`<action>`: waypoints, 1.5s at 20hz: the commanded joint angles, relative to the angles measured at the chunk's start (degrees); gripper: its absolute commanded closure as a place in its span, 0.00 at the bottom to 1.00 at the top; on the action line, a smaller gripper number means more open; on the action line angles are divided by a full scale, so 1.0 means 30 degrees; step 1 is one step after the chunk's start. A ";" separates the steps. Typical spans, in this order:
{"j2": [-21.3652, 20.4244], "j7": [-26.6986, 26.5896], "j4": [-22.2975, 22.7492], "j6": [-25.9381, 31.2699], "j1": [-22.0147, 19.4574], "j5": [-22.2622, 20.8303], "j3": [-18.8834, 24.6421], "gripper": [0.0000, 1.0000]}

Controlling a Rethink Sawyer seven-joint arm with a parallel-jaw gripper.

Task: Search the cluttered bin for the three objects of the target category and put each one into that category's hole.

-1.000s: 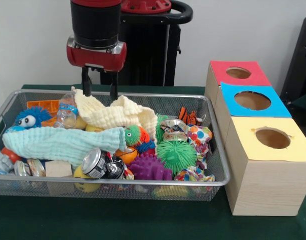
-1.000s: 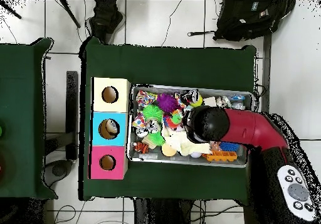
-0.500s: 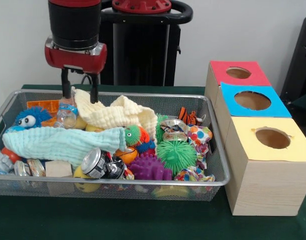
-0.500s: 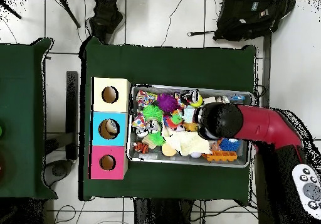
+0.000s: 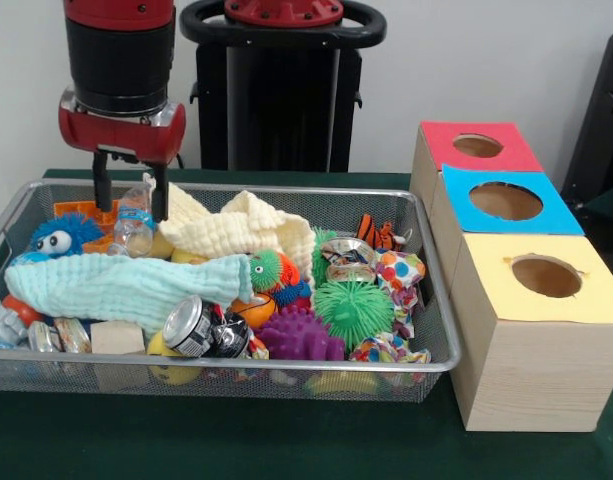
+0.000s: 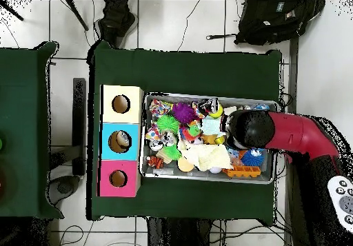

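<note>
- Front view: I see the pincer [image 5: 126, 195] hanging over the left part of the wire basket [image 5: 286, 366], its two dark fingers spread, with nothing pinched between them.
- A clear bottle [image 5: 133, 222] with a blue-and-white band lies in the basket behind the pincer.
- Beside the bottle lie a cream cloth [image 5: 236, 232] and a blue fuzzy toy [image 5: 58, 236]; a mint cloth [image 5: 126, 285] lies nearer the basket's front.
- The red-topped hole [image 5: 477, 146] sits on the farthest wooden box, right of the basket.
- Overhead view: the arm [image 6: 289, 134] covers the basket's [image 6: 207, 177] end away from the boxes; the red-topped hole [image 6: 118, 178] is at the end of the row of boxes.
</note>
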 commanded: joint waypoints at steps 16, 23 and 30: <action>0.2089 -0.5014 0.0356 0.1050 -0.0734 -0.2279 0.2269 0.00; 0.2581 -0.4956 0.0576 0.0703 -0.0879 -0.2570 0.2230 0.00; 0.2403 -0.4763 0.1312 0.0290 -0.1205 -0.2794 0.2069 0.00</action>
